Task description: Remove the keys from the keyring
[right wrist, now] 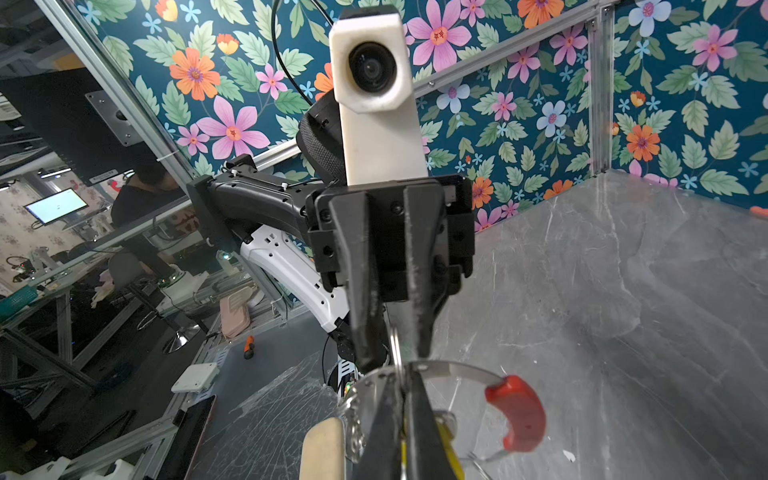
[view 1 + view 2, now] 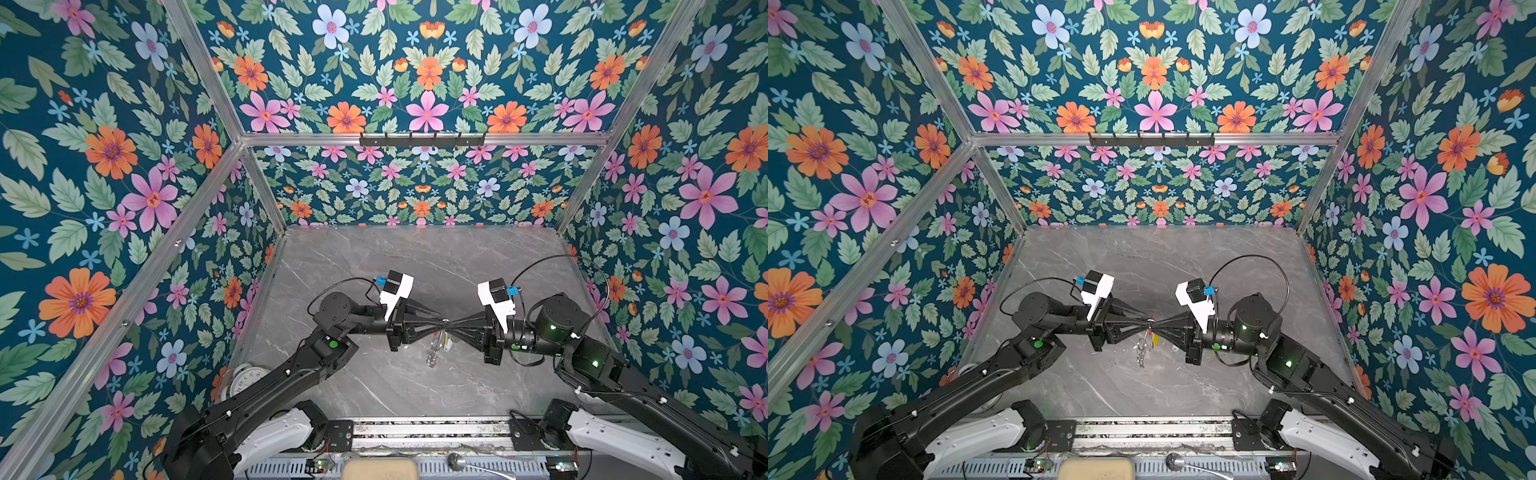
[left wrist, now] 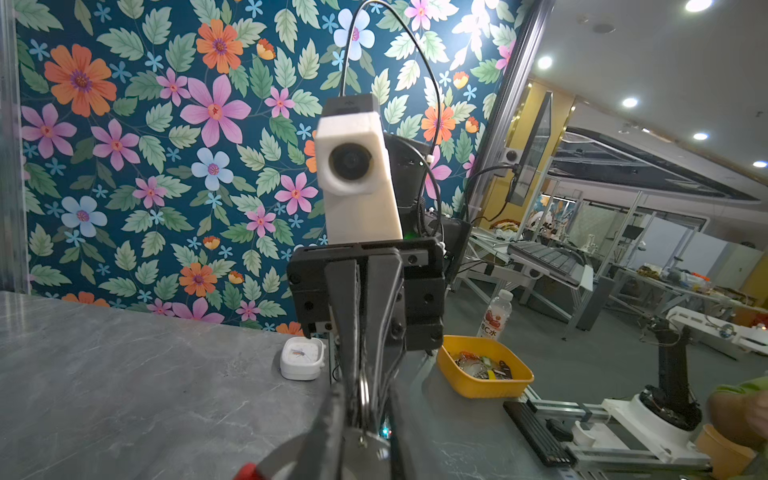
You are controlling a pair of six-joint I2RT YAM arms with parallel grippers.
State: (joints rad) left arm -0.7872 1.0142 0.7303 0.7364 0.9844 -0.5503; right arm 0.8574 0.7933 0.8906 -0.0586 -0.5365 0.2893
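1. From where I stand, the two black arms meet tip to tip in mid-air over the grey marble-look table [image 2: 374, 270]. The left gripper [image 2: 438, 323] and right gripper [image 2: 454, 323] point straight at each other.

2. The large grey C-shaped metal keyring [image 1: 465, 372], with its red section [image 1: 517, 411], hangs between and just below those tips, clear of the table. The two small silver keys [image 2: 1149, 345] dangle in the cluster underneath. From above they are too small to tell apart.

3. The right gripper's fingers [image 1: 386, 415] are clenched on the keyring's rim, with the yellow plastic tag [image 1: 451, 436] hanging by them.

4. The left gripper's fingers [image 1: 365, 324] stand slightly apart on either side of a small wire ring [image 1: 395, 343]. I can't tell whether they touch it.

5. The step in hand looks like working one key's ring off the band, with the right arm as the anchor and the left doing the fine work. Neither key is off yet, so I'd say the task is at an early stage.

6. The next move calls for the left fingers to get a firm pinch on that ring or its key, then slide it along the coil and away. The right arm has to hold the band rigid meanwhile. A loose pinch would let the ring spring back.
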